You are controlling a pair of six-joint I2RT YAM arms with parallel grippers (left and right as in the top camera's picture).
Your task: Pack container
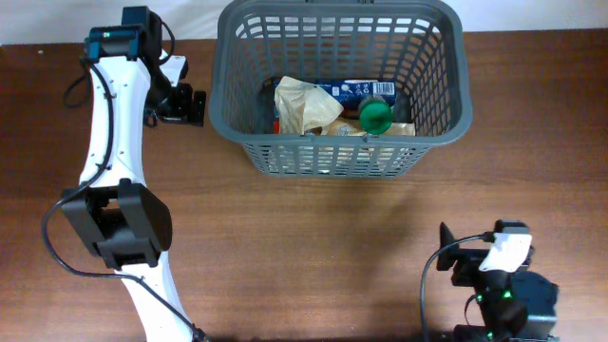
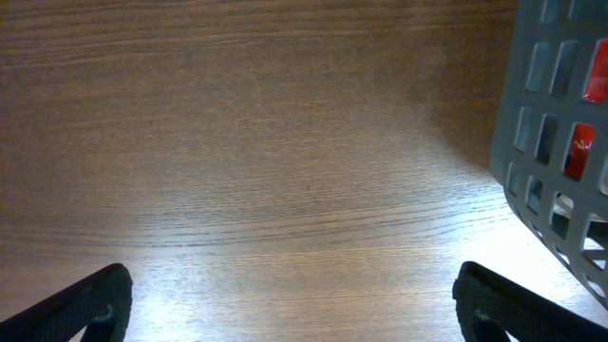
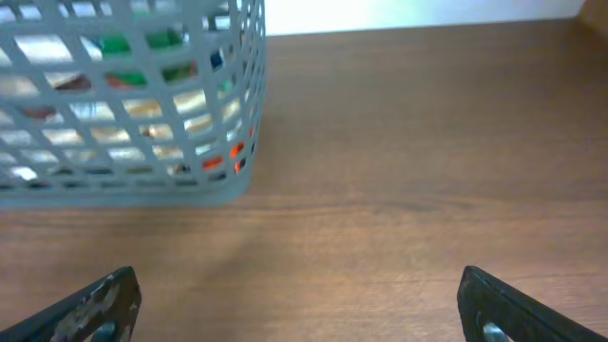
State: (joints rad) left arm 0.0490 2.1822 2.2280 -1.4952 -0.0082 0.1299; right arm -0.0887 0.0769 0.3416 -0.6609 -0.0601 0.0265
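The large dark grey slotted plastic basket (image 1: 337, 157) stands at the brown wooden table's (image 1: 313, 247) far side. The left fingers (image 2: 95, 306), spread and empty, sit just beside it; the right fingers (image 3: 100, 304), also spread, are well apart from it.

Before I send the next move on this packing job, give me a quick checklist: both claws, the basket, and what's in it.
1. Left claw empty: ok. It is open over bare wood with nothing in it.
2. Right claw empty: ok. It is open and holds nothing.
3. Container upright on the table: ok.
4. Left claw apart from the container: ok. It is close beside the left wall, with a gap showing.
5. Contents below the rim: ok. The tan bag, blue packet and green cap all lie low inside.
6. Red item seen through the slots: cannot tell what it is.
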